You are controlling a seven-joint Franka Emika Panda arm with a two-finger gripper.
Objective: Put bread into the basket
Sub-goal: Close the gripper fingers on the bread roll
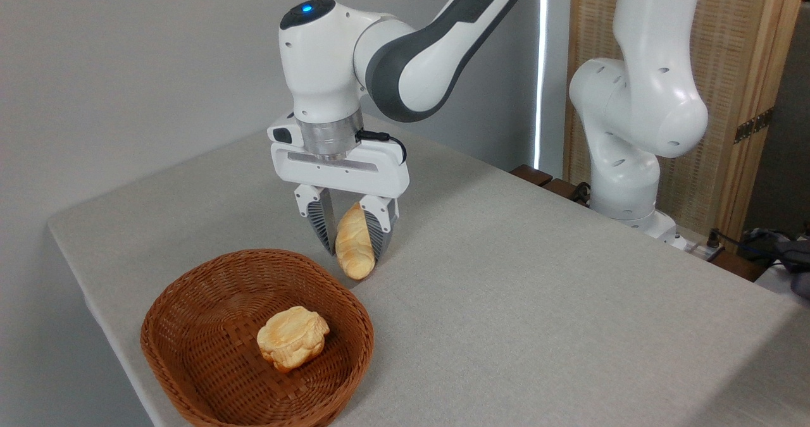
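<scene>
Now you see the white arm reaching down from the upper right, wrist vertical, its two-finger gripper [355, 248] open around the elongated golden-yellow bread [353, 242], which lies on the table just behind the far rim of the brown woven wicker basket [190, 300]. Inside the basket lies a lumpy pale-golden bun [292, 338].

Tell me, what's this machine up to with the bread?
The white robot arm's claw is starting to close on a long golden bread between its two fingers, lying just behind the far rim of a brown wicker basket on the grey table. The loaf is not in the basket yet. A rounder bun already lies inside it.
</scene>
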